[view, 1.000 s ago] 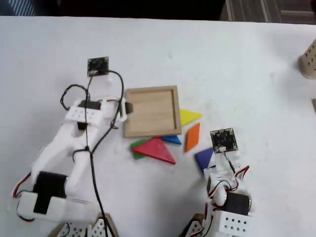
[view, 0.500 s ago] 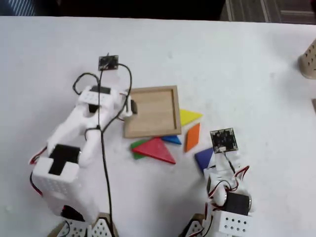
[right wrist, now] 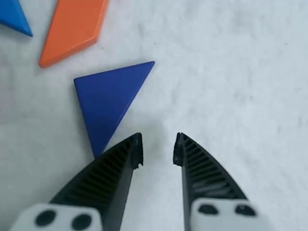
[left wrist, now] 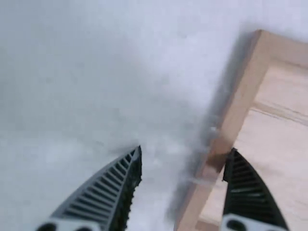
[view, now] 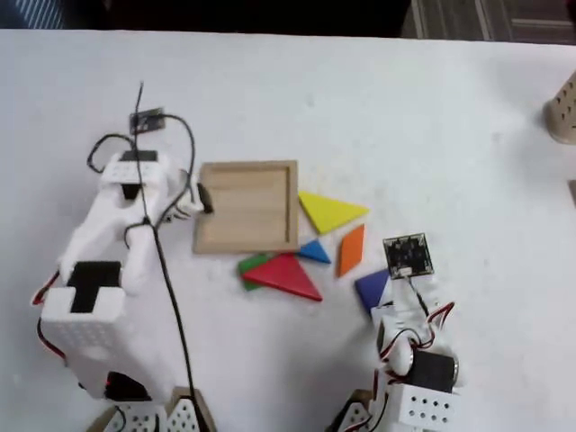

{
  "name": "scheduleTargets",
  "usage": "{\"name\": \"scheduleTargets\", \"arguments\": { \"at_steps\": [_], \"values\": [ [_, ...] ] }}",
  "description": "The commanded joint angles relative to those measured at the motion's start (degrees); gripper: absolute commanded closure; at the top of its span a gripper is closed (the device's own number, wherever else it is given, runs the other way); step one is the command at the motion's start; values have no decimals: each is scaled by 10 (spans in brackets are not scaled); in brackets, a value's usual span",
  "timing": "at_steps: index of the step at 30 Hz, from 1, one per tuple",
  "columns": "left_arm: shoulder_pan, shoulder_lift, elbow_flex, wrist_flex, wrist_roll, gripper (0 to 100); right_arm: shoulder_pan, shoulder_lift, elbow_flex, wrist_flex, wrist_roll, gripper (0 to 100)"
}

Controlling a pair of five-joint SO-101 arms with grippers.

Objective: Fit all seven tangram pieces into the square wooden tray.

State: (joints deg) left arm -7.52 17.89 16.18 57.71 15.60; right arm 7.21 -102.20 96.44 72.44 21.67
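The square wooden tray (view: pixel 246 207) lies empty at mid-table. My left gripper (view: pixel 199 200) stands open astride its left rim (left wrist: pixel 226 139), one finger on the table (left wrist: pixel 115 192) and the other inside the tray (left wrist: pixel 243 190). Right of the tray lies a yellow triangle (view: pixel 329 211). Below it are a small light-blue triangle (view: pixel 313 251), an orange parallelogram (view: pixel 351 249), a red triangle (view: pixel 283 274) and a green piece (view: pixel 251 265) partly under the red one. My right gripper (right wrist: pixel 158 150) hangs slightly open with nothing in it, just beside the dark-blue triangle (right wrist: pixel 108 98).
A pale wooden object (view: pixel 563 110) stands at the right table edge. The arms' bases and small wooden blocks (view: pixel 189 414) sit along the near edge. Bare white table spreads behind and to the right of the tray.
My left arm swung left and the tray slid left with it, uncovering the whole yellow triangle. The right arm and the other pieces stayed put.
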Motion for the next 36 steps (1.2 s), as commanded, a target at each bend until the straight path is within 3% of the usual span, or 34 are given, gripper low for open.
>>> {"name": "scheduleTargets", "arguments": {
  "at_steps": [1,7,20,24,27,32,36],
  "values": [
    [-74,-4,-47,17,7,733,6,-4,4,-2,2,878],
    [-116,-4,-49,19,6,733,6,-4,4,-2,2,878],
    [-61,-6,-47,23,6,733,-4,-4,4,-6,5,876],
    [-65,-7,-47,15,6,733,-82,-4,4,-39,2,878],
    [-65,-8,-47,15,10,733,-88,-4,-14,-67,-10,879],
    [-64,0,-46,15,34,733,-151,1,-96,-95,-142,876],
    [-65,10,-43,10,34,733,-226,1,-103,-109,-164,876]
  ]
}}
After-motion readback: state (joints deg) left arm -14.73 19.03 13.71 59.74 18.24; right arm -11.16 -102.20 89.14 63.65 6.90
